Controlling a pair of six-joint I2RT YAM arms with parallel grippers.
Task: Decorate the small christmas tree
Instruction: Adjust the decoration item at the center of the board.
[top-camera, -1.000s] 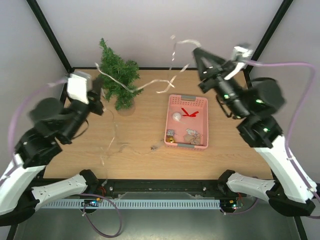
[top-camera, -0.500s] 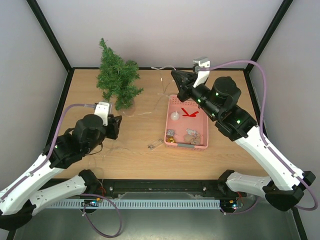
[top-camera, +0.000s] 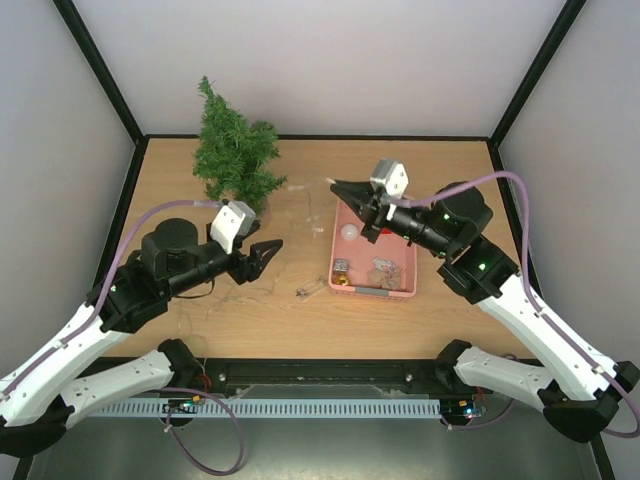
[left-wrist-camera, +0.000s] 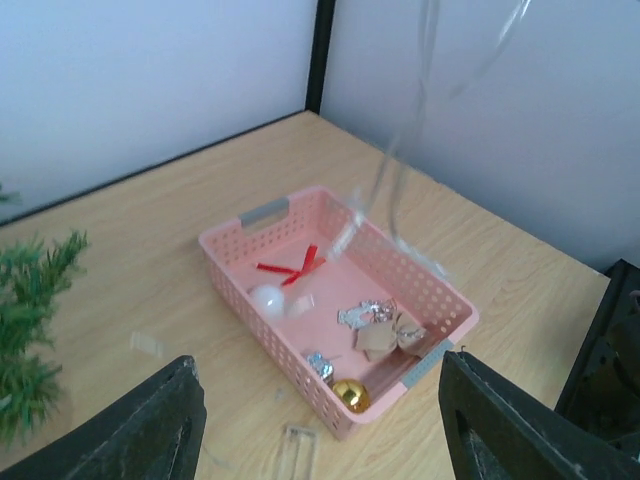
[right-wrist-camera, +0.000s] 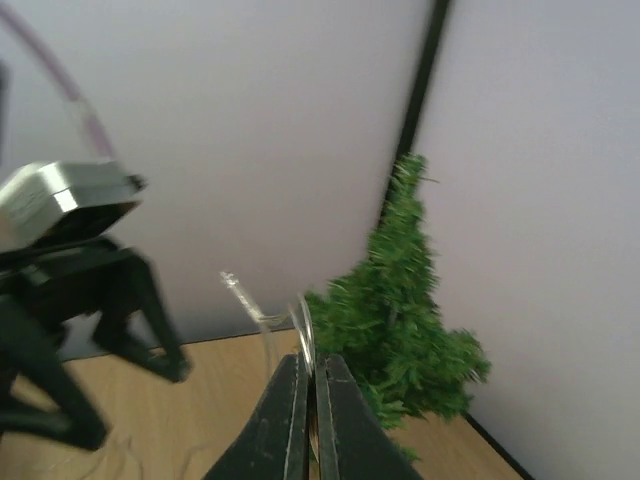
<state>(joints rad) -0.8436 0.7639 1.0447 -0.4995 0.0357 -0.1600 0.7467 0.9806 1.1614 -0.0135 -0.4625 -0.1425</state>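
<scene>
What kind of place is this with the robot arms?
Probably a robot test booth, not a home: a light wooden table boxed in by black metal frame posts and plain pale walls, with white-and-black robot arms, left and right, bolted at its near edge.

a pink basket just by the right pincer holds a red bow, white ball and gold ball; a clear strand leaves that pincer's tip.

Illumination: bright, even and diffuse; shadows on the worktop are soft and faint. Top view: sharp throughout. Right wrist view: motion-blurred, with left arm smeared, small christmas tree fairly clear. Left wrist view: soft; clear ribbon streaked, left gripper fairly sharp.
</scene>
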